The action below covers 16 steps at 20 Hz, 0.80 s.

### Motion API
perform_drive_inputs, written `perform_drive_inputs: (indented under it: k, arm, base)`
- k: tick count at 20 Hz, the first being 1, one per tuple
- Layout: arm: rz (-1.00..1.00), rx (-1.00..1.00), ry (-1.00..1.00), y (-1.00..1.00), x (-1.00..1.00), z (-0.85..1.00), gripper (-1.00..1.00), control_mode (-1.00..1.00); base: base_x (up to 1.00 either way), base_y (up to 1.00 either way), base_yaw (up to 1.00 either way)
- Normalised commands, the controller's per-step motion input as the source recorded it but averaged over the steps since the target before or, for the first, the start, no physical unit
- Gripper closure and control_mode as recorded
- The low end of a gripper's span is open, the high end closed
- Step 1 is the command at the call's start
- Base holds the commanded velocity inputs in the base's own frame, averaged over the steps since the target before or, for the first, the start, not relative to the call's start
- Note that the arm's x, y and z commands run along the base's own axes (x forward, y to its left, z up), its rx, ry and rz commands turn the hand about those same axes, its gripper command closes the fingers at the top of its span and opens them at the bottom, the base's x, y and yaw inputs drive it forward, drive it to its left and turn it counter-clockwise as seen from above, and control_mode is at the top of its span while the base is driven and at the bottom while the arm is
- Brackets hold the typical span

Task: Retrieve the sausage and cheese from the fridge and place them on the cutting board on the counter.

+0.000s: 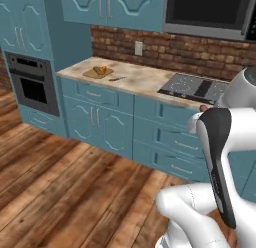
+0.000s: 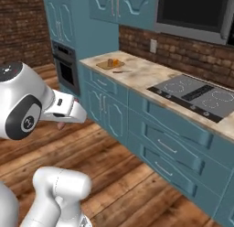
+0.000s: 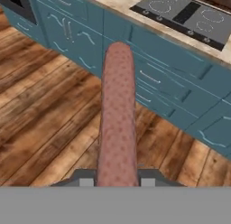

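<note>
My gripper [image 3: 117, 179] is shut on the sausage [image 3: 118, 114], a pinkish-brown link that sticks out ahead of the fingers over the wooden floor, toward the teal drawers. In the right base view the sausage's tip [image 2: 61, 125] shows below the hand. The cutting board [image 1: 97, 72] [image 2: 109, 64] lies at the far left end of the counter [image 1: 140, 79] [image 2: 144, 75]. The orange cheese [image 1: 103, 69] [image 2: 116, 62] sits on the board. The fridge is out of view.
A small dark utensil [image 1: 117, 78] lies on the counter just right of the board. A black cooktop [image 1: 192, 87] [image 2: 196, 95] is set into the counter, with a microwave [image 1: 210, 12] above. A wall oven [image 1: 32, 82] stands left of the counter.
</note>
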Motion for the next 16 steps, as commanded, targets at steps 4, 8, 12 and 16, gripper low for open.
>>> perform_drive_inputs:
  k: [4,8,12,16]
  arm:
    - [0.00,0.00,0.00,0.00,0.00,0.00,1.00,1.00]
    - [0.00,0.00,0.00,0.00,0.00,0.00,1.00,1.00]
    - [0.00,0.00,0.00,0.00,0.00,0.00,1.00,1.00]
    - [0.00,0.00,0.00,0.00,0.00,0.00,1.00,1.00]
  base:
    - [1.00,0.84,-0.03]
    - [1.00,0.67,-0.04]
    - [1.00,0.69,-0.05]
    - [1.00,0.41,-0.03]
